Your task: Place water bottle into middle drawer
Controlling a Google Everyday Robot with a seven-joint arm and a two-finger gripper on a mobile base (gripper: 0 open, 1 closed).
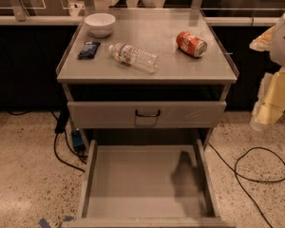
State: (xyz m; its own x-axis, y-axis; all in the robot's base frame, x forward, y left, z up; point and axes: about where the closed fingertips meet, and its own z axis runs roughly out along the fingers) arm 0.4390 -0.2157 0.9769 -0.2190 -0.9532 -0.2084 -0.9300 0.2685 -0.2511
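The water bottle (133, 57) lies on its side on the cabinet's grey top (171, 68), near the middle, cap toward the back left. The middle drawer (147, 182) is pulled wide open below, with a plain flat floor and nothing in it. My gripper (270, 106) hangs at the right edge of the view, beside the cabinet and well right of the bottle, higher than the shut drawer front. It holds nothing that I can see.
A white bowl (100, 24), a dark blue packet (89, 49) and a red soda can (191, 43) lie on the cabinet top. The shut drawer front has a black handle (147, 113). Black cables (256, 167) lie on the speckled floor on both sides.
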